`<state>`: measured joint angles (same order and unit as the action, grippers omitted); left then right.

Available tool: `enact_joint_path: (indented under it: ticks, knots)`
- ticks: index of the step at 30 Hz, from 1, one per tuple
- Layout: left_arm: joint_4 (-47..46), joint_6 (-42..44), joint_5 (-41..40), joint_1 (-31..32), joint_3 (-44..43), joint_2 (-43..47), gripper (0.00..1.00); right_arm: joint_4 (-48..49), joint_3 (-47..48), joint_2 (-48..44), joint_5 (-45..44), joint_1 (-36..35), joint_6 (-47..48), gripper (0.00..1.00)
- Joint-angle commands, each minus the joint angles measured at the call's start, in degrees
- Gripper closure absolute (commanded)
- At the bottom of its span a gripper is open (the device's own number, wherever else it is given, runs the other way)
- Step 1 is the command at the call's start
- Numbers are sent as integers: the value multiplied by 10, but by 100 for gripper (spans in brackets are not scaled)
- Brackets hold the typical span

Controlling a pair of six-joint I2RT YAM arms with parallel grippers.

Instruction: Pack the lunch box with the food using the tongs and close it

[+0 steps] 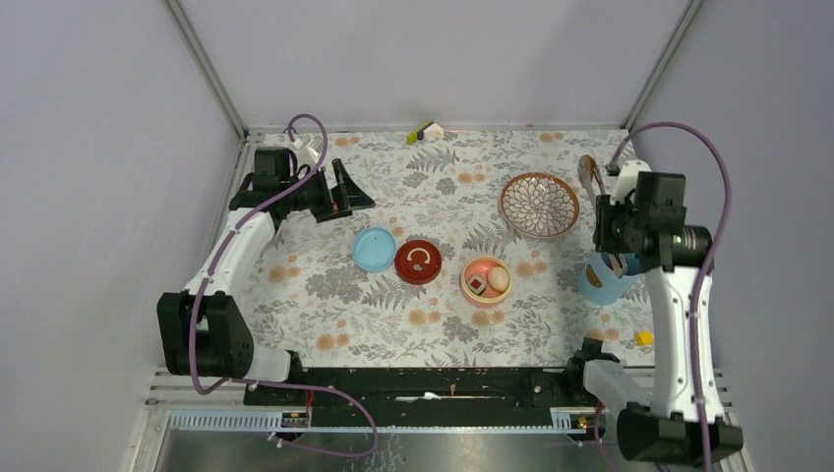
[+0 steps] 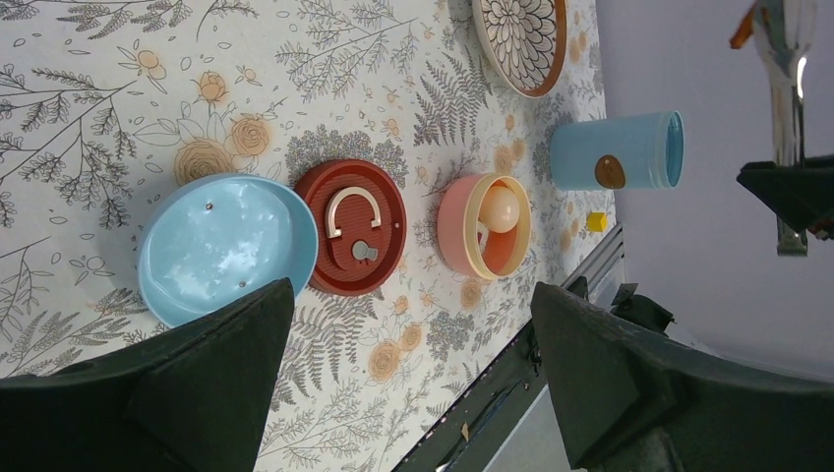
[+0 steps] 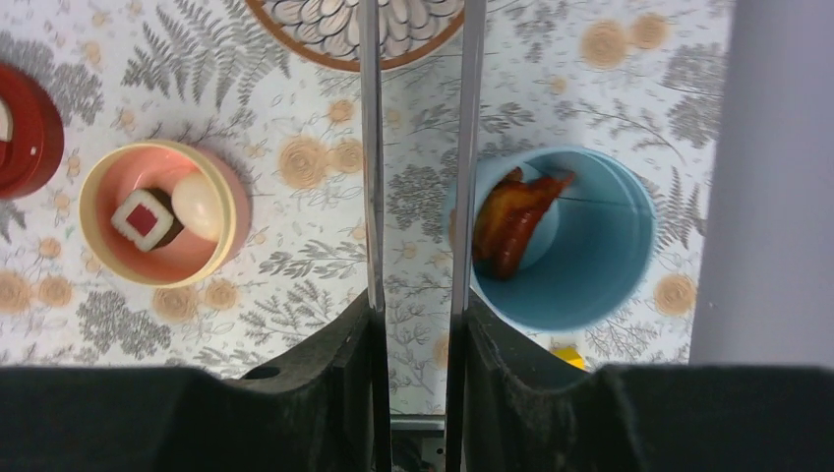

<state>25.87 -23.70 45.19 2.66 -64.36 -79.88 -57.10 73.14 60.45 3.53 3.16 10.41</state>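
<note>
My right gripper is shut on the tongs, whose two thin arms run up out of the right wrist view. From above, the tongs end beside the patterned dish. A small orange bit shows at their tip; whether it is pinched I cannot tell. The lunch box's light-blue shell stands below my right gripper and holds a red-brown chunk. Its pink bowl holds a white egg and a white piece with a red centre. My left gripper hangs open, far left.
The light-blue disc and a red round lid lie side by side left of the pink bowl. The brown-rimmed patterned dish sits at the back right. A small yellow block lies near the right front edge.
</note>
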Motion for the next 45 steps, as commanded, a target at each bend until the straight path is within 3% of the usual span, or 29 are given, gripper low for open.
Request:
enact_joint_path:
  ticks: [1,12,18,35,45]
  knots:
    - [-27,-5,10,-4,-13,15,1,19,-32,-82,4,44,6,75]
    - [-37,-12,18,-4,-3,29,1,-39,-98,-246,-65,109,55,74]
    - [-38,-12,21,-4,3,36,1,-91,-120,-305,-59,121,87,70]
    - [-39,-7,19,-4,8,47,1,-116,-203,-321,-119,147,91,70]
    - [-39,-9,25,-4,5,37,1,-114,-205,-314,-112,154,84,65]
